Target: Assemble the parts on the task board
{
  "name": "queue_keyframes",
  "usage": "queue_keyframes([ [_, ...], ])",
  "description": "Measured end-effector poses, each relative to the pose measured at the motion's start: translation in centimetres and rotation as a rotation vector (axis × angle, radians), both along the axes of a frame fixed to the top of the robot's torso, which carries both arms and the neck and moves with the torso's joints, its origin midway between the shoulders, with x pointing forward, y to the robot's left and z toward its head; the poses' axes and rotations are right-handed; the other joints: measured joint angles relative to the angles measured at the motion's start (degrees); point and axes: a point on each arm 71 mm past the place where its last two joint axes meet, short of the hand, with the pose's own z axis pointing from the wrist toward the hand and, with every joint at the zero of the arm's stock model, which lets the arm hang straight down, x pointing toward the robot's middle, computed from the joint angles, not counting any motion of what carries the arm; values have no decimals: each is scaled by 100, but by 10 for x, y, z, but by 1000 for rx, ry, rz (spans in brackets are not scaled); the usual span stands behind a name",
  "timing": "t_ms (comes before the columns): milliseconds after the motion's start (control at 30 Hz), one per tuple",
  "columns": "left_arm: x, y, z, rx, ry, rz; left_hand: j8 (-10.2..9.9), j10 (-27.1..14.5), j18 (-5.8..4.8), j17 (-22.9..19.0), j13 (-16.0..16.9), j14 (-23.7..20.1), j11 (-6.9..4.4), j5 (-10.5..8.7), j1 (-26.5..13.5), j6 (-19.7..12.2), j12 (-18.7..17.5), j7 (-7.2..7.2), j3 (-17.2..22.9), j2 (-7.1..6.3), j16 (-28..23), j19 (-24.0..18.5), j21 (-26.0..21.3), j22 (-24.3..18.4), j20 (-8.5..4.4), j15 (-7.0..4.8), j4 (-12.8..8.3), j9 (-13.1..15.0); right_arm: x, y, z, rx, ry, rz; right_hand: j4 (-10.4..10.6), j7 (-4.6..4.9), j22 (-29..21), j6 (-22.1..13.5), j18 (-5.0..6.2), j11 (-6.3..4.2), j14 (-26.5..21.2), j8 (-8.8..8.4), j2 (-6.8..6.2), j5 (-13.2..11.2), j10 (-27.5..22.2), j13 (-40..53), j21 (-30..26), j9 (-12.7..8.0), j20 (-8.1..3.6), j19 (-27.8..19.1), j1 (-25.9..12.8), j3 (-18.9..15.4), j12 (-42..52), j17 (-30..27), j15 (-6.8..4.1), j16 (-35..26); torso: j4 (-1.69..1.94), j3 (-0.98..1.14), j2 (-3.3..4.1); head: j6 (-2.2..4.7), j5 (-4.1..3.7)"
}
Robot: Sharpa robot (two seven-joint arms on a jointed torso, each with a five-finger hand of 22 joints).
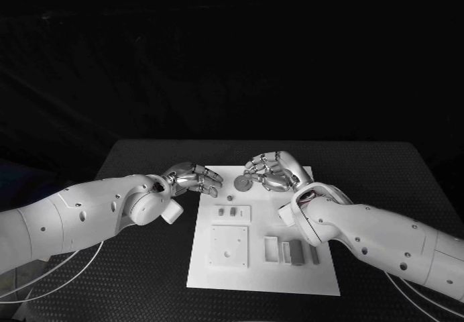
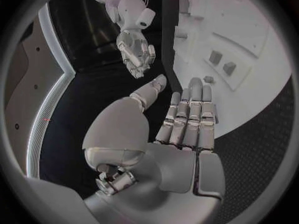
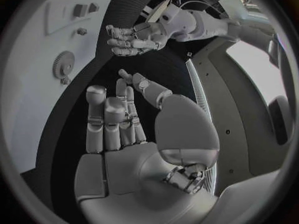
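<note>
Centrally placed on black surface (image 1: 387, 168): white board (image 1: 218, 275), small parts (image 1: 232, 212) lying across it, round gear (image 1: 243, 182) near its 12 o'clock edge. Left hand (image 1: 194, 179) at board's 10 o'clock corner, fingers apart, holding nothing. Right hand (image 1: 273, 171) above gear at 12 o'clock, fingers partly curled, likewise empty.

Dim, dark surroundings, fisheye-bent edges, soft focus
</note>
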Motion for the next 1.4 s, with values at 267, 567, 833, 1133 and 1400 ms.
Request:
queue_keyframes([
  [267, -6, -19, 1, -39, 14, -63, -108, -356, -3, 124, -160, -51, -73, 0, 60, -360, -22, -82, -91, 15, -69, -69, 0, -88, 10, -11, 0, -34, 2, 2, 0, 74, 87, -28, 0, 3, 0, -5, -14, -9, 0, 0, 30, 0, -10, -7, 0, 0, 0, 0, -31, 0, -7, 0, 0, 0, -2, 1, 0, 60, 12],
  [567, -12, -37, 5, -100, 6, -96, -145, -493, -84, 228, -291, -51, -170, 0, -44, -589, -22, -177, -454, -4, -109, -90, 0, -223, -9, -12, -9, -35, 2, 8, -2, 126, 161, -38, 16, -6, -1, -14, -18, 5, 3, 0, 45, -1, 2, -8, 0, 6, 0, 1, -61, -17, -9, 6, 3, 0, -7, 2, 2, 142, -4],
  [833, -17, -51, 7, -179, 41, -96, -67, -443, -85, 323, -356, -27, -202, 0, -373, -528, 14, -116, -825, 143, -158, -68, 0, -367, -30, -35, 7, 35, 2, 12, -1, 161, 205, -40, 16, -8, -1, -12, -23, 14, 8, 0, 53, -5, 10, 0, 0, 5, -11, 14, -99, -18, -11, 5, 8, 0, -3, 8, 2, 186, -18],
  [1133, -18, -54, 7, -235, 76, -74, 88, -79, -89, 394, -355, 24, -173, 0, -711, -226, 151, -84, -1073, 347, -187, -48, 0, -497, -51, -86, 4, 69, 3, 11, -4, 173, 232, -46, 16, -11, -1, -9, -29, 15, 15, 0, 52, -5, 9, -1, 0, 5, -16, 19, -99, -18, -12, 10, 15, 0, -4, 13, -1, 208, -17],
  [1400, -18, -54, 7, -249, 87, -67, 159, 201, -100, 441, -331, 66, -154, 0, -707, -1, 235, -47, -1091, 425, -221, -27, 0, -575, -71, -84, 15, 73, 3, 13, -4, 179, 243, -41, 16, -13, -1, -8, -30, 24, 12, 0, 60, -5, 0, -1, 0, 10, -29, 6, -136, -18, -12, 10, 12, 0, -3, 15, -1, 214, -27],
])
